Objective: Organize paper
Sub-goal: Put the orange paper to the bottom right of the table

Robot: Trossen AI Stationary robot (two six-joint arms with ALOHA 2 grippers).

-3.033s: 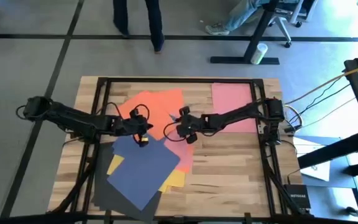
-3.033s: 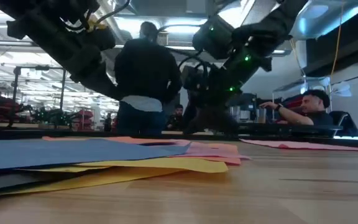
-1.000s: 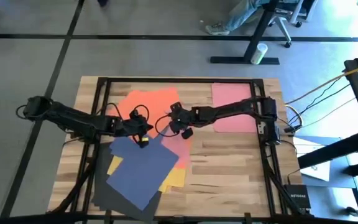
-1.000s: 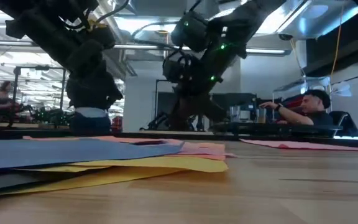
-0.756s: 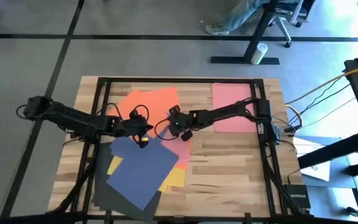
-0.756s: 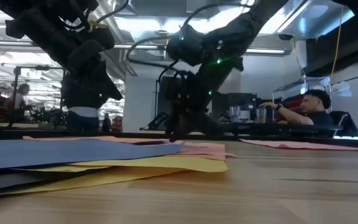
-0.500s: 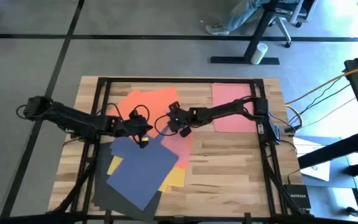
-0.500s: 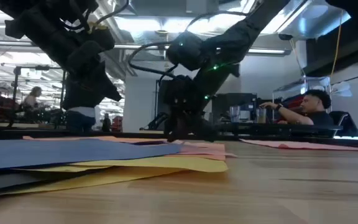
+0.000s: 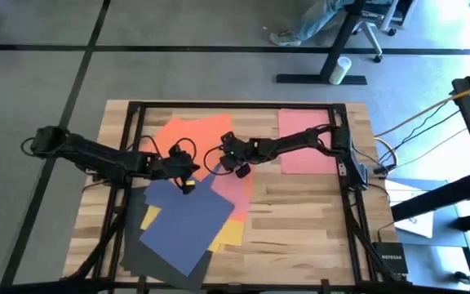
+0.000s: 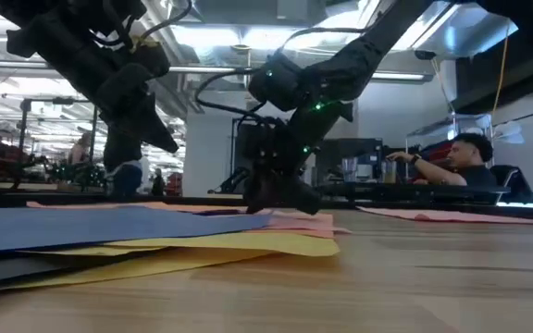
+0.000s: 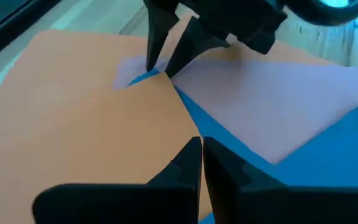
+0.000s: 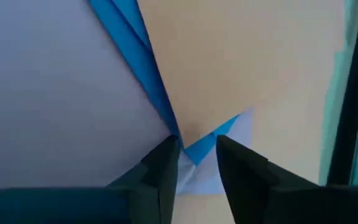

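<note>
While the coloured sheets lay fanned in a loose overlapping heap on the wooden table [image 9: 300, 220], the right gripper [image 9: 221, 152] had come down at the corner of the orange sheet [image 9: 192, 137], its two fingers set a narrow way apart and straddling the point where that corner met a blue edge and a pale patch beneath. Nothing was yet pinched between them; the placing read as a bid to pick one layer's corner free of the others. The left gripper [image 9: 188, 170] sat just beside the orange sheet's near edge, over the seam with the navy blue sheet [image 9: 188, 222]; its fingers were pressed together with nothing between them, and, judging by the posture, it was hovering above the stack without touching it. A pink sheet [image 9: 235, 189] spread out from under the orange one toward the table's middle, with yellow [image 9: 228, 237] and dark grey [image 9: 141, 260] sheets farther off beneath the navy. A second pink sheet [image 9: 307, 151] lay well apart from the orange one, squared to the table's far right corner, likely the place chosen for the tidy pile.
</note>
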